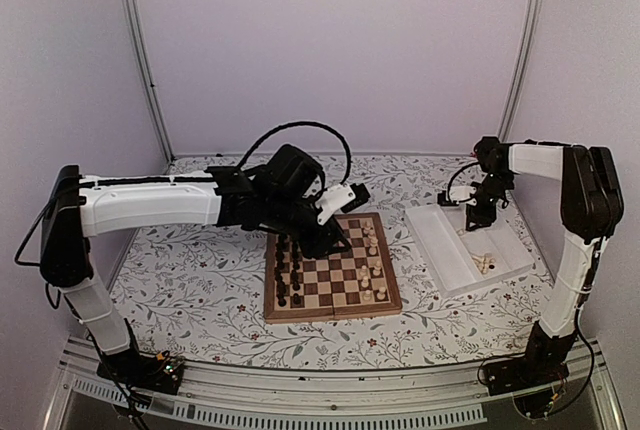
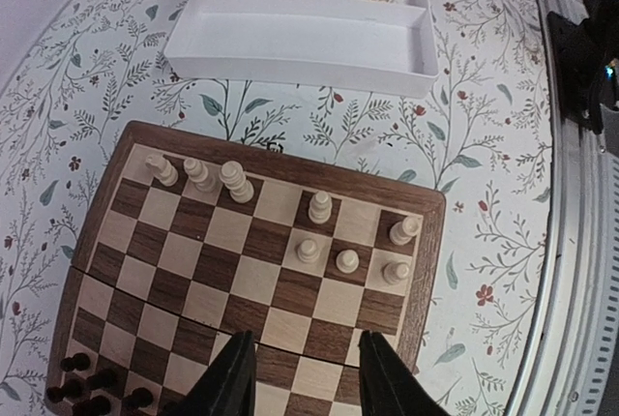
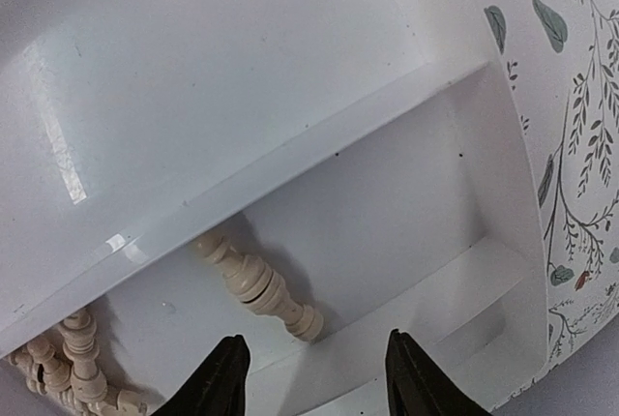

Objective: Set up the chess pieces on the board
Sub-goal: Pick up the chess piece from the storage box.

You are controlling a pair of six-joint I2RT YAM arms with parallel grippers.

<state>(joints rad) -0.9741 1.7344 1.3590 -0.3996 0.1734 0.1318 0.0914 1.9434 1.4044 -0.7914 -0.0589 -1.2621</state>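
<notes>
**Both grippers open, nothing held**

Your left gripper [image 2: 307,343] hangs over the board [image 2: 280,160] with its jaws apart and empty. Cream chess pieces [image 2: 320,207] stand on the board's side nearest the white tray [image 2: 290,44]. Your right gripper [image 3: 314,341] hangs over that tray, jaws apart, just above one lying cream piece [image 3: 259,285].

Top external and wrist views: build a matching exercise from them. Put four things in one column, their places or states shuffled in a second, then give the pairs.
Column one
1. left gripper
2. right gripper
3. dark pieces
4. lying pale piece

Column two
A. in a compartment of the white tray
B. standing along one edge of the board
C. open, above the board
D. open, above the white tray

Pairs: 1-C, 2-D, 3-B, 4-A
</notes>
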